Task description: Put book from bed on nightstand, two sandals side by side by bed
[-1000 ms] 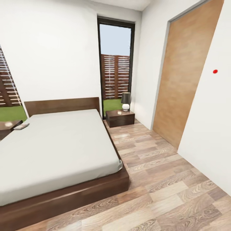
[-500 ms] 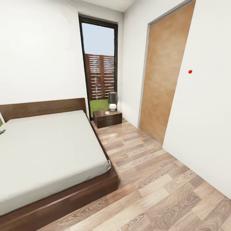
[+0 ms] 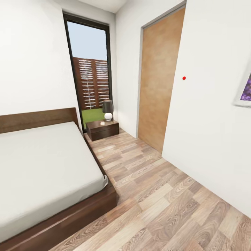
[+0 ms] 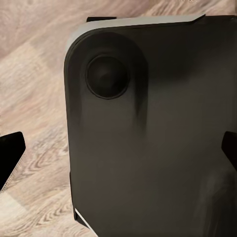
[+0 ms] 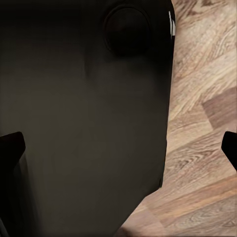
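Note:
The bed (image 3: 42,167), with a whitish mattress and a dark brown frame and headboard, takes up the left of the head view. A small reddish-brown nightstand (image 3: 102,129) stands past its far corner, below the tall window (image 3: 90,69). The book and the two sandals are out of view. In the left wrist view my left gripper (image 4: 118,153) is open, its dark fingertips (image 4: 11,157) far apart over a dark part of my own body. My right gripper (image 5: 118,148) is open in the same way, with wood floor (image 5: 202,128) beside it.
A lamp (image 3: 107,109) with a dark shade stands on the nightstand. A brown wooden door (image 3: 158,80) and a white wall line the right side, with a purple picture (image 3: 245,90) at the edge. Wood-plank floor (image 3: 153,195) runs between bed and wall.
The head camera has swung right: bed, window and nightstand have slid left in the picture. The book and the other bedside table have left the picture, and the purple picture has come in.

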